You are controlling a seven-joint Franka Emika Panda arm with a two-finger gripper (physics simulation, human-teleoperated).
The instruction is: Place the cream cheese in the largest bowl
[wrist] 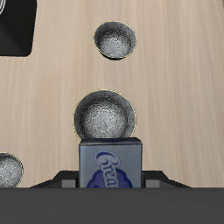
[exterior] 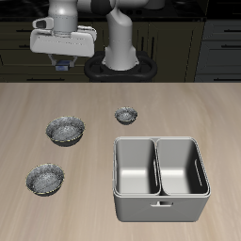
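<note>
Cream cheese [exterior: 63, 66] barely shows in the exterior view: a dark blue speck beneath the gripper [exterior: 63, 68], held high over the far edge of the table [exterior: 38, 113], close to the robot's base. The fingers themselves are small there but can be made out. On the wood below lie three silver bowls: the largest bowl [exterior: 66, 129], a shallower bowl [exterior: 45, 178] nearer the front edge, and a tiny bowl [exterior: 126, 115] farther back. A grey two-compartment caddy [exterior: 159, 176] stands near the front edge.

From the wrist view, the box [wrist: 110, 164] fills the space between the jaws, which are set wide against its sides (only dark finger stubs show, cut off by the frame). Its pale label is partly cropped. Beyond it sits the largest bowl [wrist: 104, 113], then the shallower one [wrist: 115, 39]; the tiny bowl [wrist: 9, 171] is cut at the edge.
</note>
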